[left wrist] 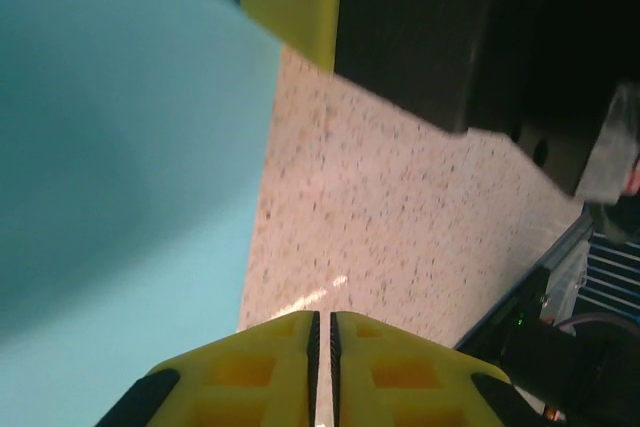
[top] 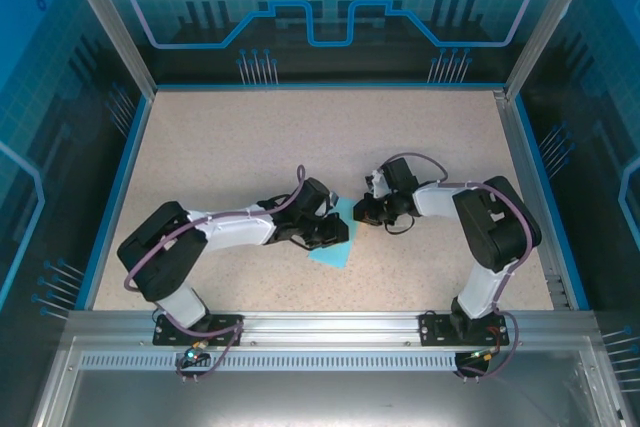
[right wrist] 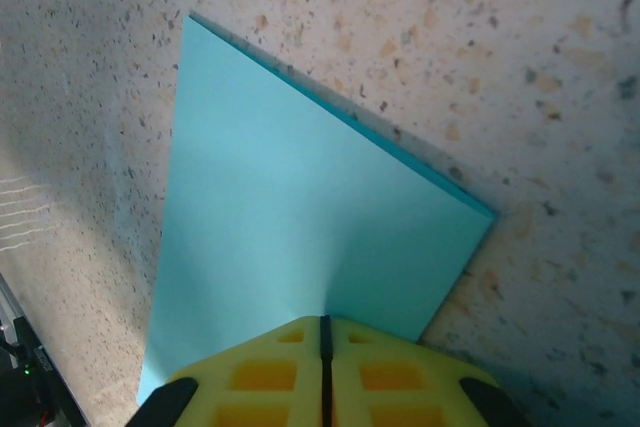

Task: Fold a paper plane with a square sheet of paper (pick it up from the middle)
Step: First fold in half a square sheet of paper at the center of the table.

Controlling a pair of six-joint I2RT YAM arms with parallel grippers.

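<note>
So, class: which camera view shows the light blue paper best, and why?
The right wrist view: the light blue paper is close and sharp, its straight edges and two corners clear. The top external view shows a small, partly hidden patch; the left wrist view, a blurred blue expanse with one edge.

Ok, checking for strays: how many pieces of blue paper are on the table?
1: the blue paper sits near the middle of the table, an edge pinched in the right gripper. Others may be hidden.
</note>
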